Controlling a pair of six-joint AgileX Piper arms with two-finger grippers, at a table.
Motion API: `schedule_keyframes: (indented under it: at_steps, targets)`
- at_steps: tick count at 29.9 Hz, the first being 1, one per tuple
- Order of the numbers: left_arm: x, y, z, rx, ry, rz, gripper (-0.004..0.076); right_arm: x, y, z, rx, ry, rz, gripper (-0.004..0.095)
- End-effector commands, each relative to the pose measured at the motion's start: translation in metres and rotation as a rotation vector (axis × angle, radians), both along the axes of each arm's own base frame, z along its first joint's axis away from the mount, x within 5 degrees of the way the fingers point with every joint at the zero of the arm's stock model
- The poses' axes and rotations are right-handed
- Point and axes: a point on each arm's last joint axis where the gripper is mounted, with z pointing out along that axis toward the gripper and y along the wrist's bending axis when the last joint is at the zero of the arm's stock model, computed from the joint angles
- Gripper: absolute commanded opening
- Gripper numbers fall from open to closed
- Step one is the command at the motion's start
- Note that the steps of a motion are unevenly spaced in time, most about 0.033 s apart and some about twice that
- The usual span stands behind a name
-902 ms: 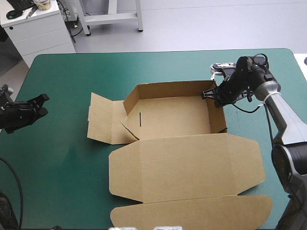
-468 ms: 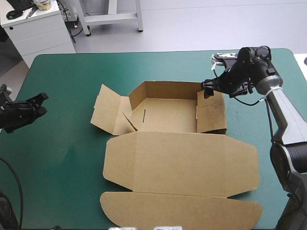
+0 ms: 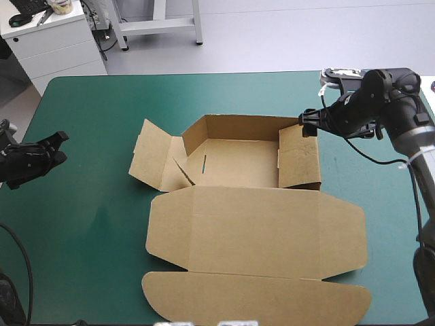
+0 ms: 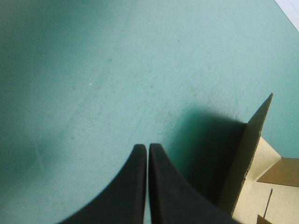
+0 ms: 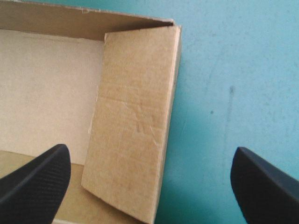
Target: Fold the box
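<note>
The brown box (image 3: pixel 241 163) lies mid-table as an open tray. Its back wall stands up, its right wall panel (image 3: pixel 299 157) leans inward, and its left flap (image 3: pixel 151 161) splays outward. The lid (image 3: pixel 255 231) lies flat toward the table's front. My right gripper (image 3: pixel 309 123) hovers at the far right corner of the box, open and holding nothing. In the right wrist view its gripper (image 5: pixel 149 151) has its fingers wide apart, with the right wall panel (image 5: pixel 133 126) ahead of them. My left gripper (image 3: pixel 58 146) rests shut near the table's left edge, well clear of the box. In the left wrist view the gripper (image 4: pixel 148 148) points at bare table, with the left flap (image 4: pixel 250 154) off to its right.
The lid's rounded tuck flap (image 3: pixel 258 299) reaches close to the table's front edge. Teal-green cover (image 3: pixel 95 210) stretches between the left gripper and the box. A white cabinet (image 3: pixel 54 41) stands beyond the far left corner.
The right gripper opened, let go of the right wall and drew back to the right. Earlier the box turned slightly clockwise and its right wall tipped inward. The left arm stayed still.
</note>
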Motion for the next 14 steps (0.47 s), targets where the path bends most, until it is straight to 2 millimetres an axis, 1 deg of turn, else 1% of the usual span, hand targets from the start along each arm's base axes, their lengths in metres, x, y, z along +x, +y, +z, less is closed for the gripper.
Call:
schedule_keyframes:
  at_steps: [1, 5, 8, 11, 14]
  targets:
    - [-0.001, -0.001, 0.018, -0.009, -0.078, 0.027, -0.0004, -0.025, -0.006, 0.017, 0.003, -0.04, -0.014, 0.0854]
    - [-0.001, -0.001, 0.018, -0.009, -0.078, 0.027, -0.0004, -0.026, -0.005, 0.012, 0.021, -0.02, -0.01, 0.0854]
    - [-0.001, -0.001, 0.018, -0.009, -0.078, 0.027, -0.0004, -0.019, -0.004, 0.008, 0.024, -0.031, -0.013, 0.0854]
    - [-0.001, -0.001, 0.018, -0.008, -0.079, 0.029, -0.0007, -0.009, -0.002, -0.003, 0.028, 0.006, -0.033, 0.0854]
    - [-0.001, -0.001, 0.018, -0.008, -0.079, 0.029, -0.0008, 0.003, 0.001, -0.022, 0.033, 0.078, -0.037, 0.0854]
